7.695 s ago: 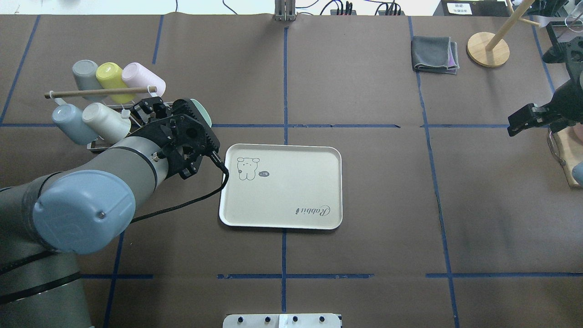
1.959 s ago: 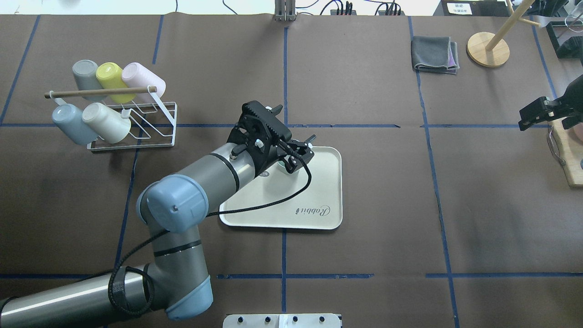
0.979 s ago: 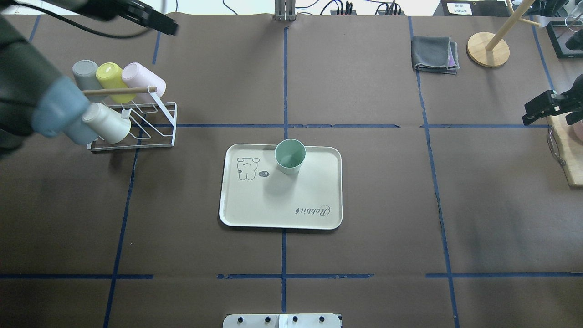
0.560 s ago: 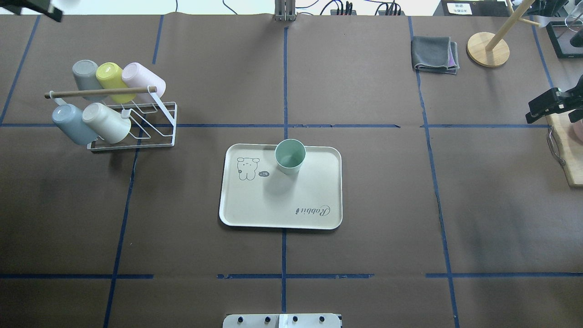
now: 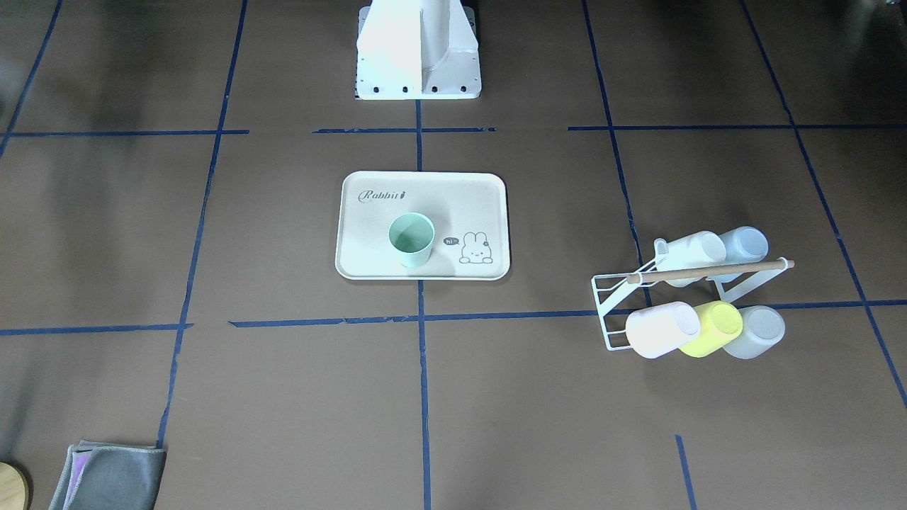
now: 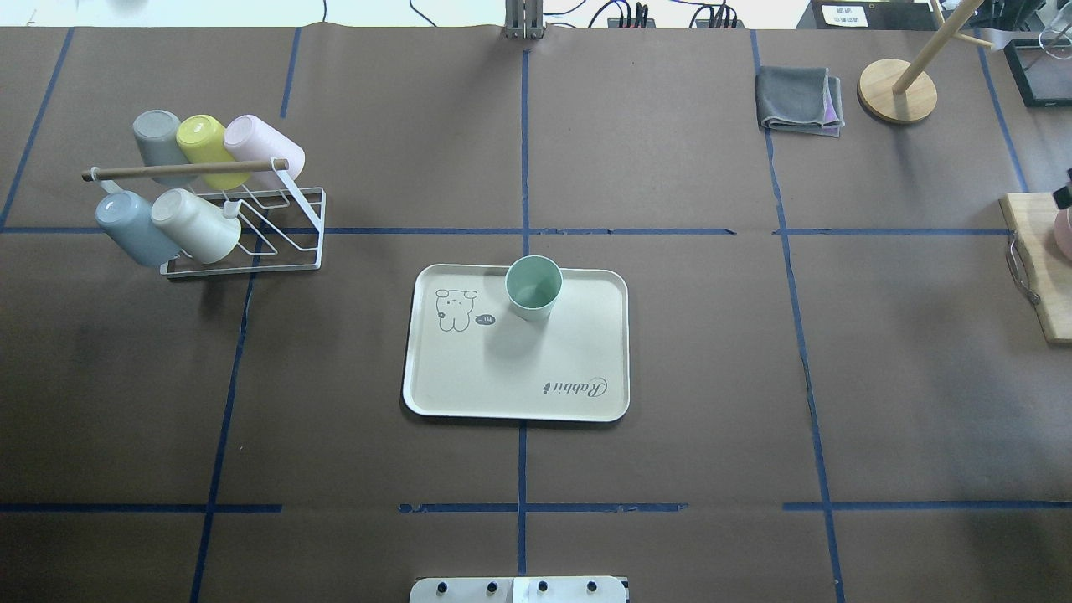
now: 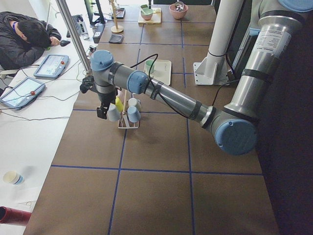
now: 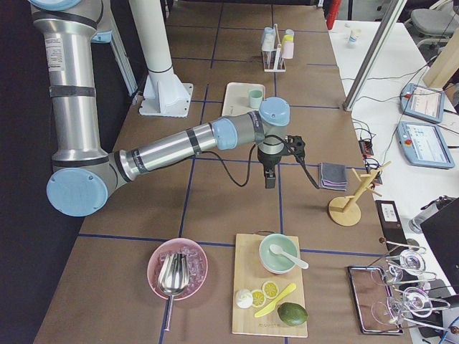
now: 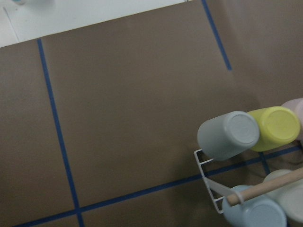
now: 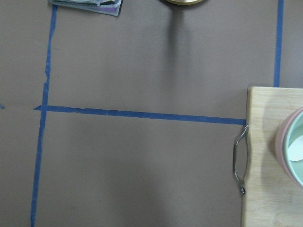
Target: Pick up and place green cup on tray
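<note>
The pale mint-green cup [image 6: 533, 287] stands upright on the cream tray [image 6: 502, 368], near the tray's far rim and beside the bunny drawing. Nothing holds it. It also shows in the front-facing view [image 5: 411, 239] on the tray [image 5: 439, 205]. My left gripper [image 7: 101, 112] shows only in the exterior left view, hanging above the table by the cup rack, far from the tray. My right gripper [image 8: 270, 178] shows in the exterior right view, above the table near the grey cloth. I cannot tell whether either is open or shut. The wrist views show no fingers.
A white wire rack [image 6: 243, 251] with several pastel cups stands at the left. A folded grey cloth [image 6: 800, 100] and a wooden stand [image 6: 896, 90] are at the far right. A cutting board [image 6: 1038, 276] lies at the right edge.
My left gripper carried the green cup from the rack to the tray, let it go and withdrew up and left out of the overhead view. My right gripper slid out past the right edge.
</note>
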`<state>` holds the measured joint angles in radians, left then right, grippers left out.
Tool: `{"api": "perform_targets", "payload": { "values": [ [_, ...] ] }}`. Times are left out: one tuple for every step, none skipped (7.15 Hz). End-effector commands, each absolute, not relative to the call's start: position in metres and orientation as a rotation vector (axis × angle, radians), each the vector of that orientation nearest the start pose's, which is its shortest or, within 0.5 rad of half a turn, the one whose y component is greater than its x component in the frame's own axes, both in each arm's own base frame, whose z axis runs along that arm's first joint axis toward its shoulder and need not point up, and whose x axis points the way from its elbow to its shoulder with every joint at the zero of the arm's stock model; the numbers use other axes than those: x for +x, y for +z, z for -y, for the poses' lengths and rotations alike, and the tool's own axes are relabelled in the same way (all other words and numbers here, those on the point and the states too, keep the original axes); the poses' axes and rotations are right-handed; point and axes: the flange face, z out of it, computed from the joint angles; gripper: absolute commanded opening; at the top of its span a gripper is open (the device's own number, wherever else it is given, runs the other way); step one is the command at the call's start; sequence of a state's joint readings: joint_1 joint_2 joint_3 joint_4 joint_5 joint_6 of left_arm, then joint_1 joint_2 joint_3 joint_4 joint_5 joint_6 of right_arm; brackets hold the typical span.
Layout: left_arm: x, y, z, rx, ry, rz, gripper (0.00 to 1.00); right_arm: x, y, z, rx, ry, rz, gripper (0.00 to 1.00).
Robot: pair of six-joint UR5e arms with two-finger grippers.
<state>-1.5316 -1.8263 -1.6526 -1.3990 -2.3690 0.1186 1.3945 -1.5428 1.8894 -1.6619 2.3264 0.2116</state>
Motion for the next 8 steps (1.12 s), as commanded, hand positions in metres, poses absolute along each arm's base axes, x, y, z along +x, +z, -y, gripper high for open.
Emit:
{"api": "perform_targets", "payload": {
  "values": [
    [-0.065,0.609,0.544,0.053,0.218,-0.807,1.0,0.019,0.547,0.479,0.095,-0.113,0.781,1.0],
    [-0.065,0.638,0.52,0.029,0.198,-0.811,1.0,0.036,0.568,0.47,0.089,-0.115,0.785,1.0],
    [-0.064,0.656,0.504,0.005,0.188,-0.813,1.0,0.049,0.597,0.466,0.073,-0.13,0.786,1.0],
    [-0.064,0.665,0.494,-0.012,0.181,-0.815,1.0,0.055,0.622,0.465,0.051,-0.144,0.78,1.0],
    [-0.064,0.667,0.488,-0.017,0.177,-0.816,1.0,0.056,0.616,0.474,0.068,-0.154,0.761,1.0],
    [-0.064,0.667,0.488,-0.016,0.177,-0.815,1.0,0.059,0.614,0.476,0.071,-0.143,0.76,1.0],
    [-0.064,0.667,0.488,-0.019,0.175,-0.816,1.0,0.068,0.622,0.464,0.061,-0.114,0.777,1.0],
    [-0.064,0.666,0.489,-0.016,0.177,-0.815,1.0,0.069,0.627,0.462,0.053,-0.104,0.782,1.0]
  ]
}}
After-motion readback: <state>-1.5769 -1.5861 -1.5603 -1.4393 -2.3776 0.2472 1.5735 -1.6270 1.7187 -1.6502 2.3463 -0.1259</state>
